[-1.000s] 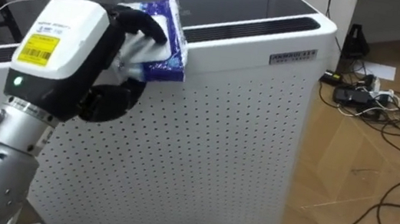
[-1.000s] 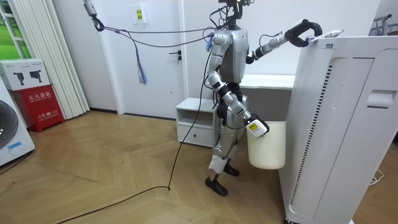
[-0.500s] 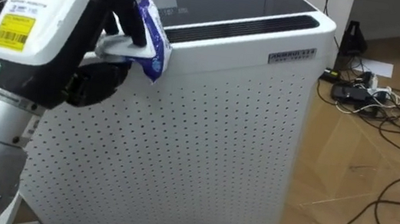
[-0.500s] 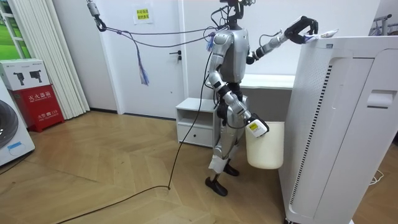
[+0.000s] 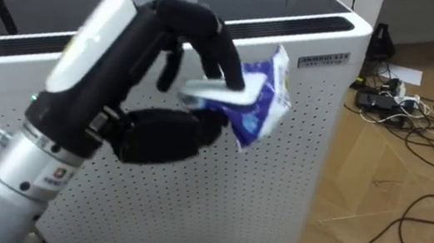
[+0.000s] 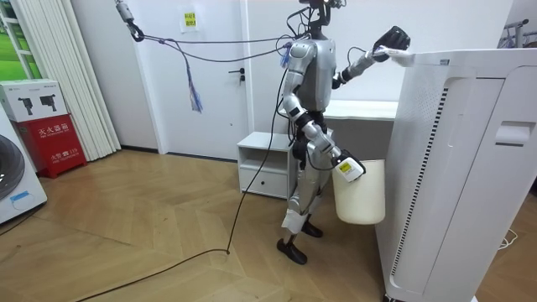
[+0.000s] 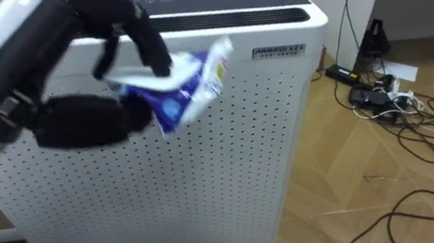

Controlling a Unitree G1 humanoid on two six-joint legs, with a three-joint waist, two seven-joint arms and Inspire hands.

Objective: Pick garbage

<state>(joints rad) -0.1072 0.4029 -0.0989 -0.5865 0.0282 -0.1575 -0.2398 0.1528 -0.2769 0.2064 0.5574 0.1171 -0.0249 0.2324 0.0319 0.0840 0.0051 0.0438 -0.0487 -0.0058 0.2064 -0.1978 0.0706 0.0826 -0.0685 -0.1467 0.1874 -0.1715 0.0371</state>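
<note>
Blue-and-white wrapper (image 5: 261,94) sits pinched under the curled fingers of the robot's left hand (image 5: 157,130), held against the white perforated air purifier (image 5: 274,196).

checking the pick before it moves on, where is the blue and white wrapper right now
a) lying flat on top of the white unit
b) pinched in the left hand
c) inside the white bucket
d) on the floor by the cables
b: the left hand has its fingers curled round the blue and white wrapper, holding it in the air in front of the white unit and its perforated side.
</note>
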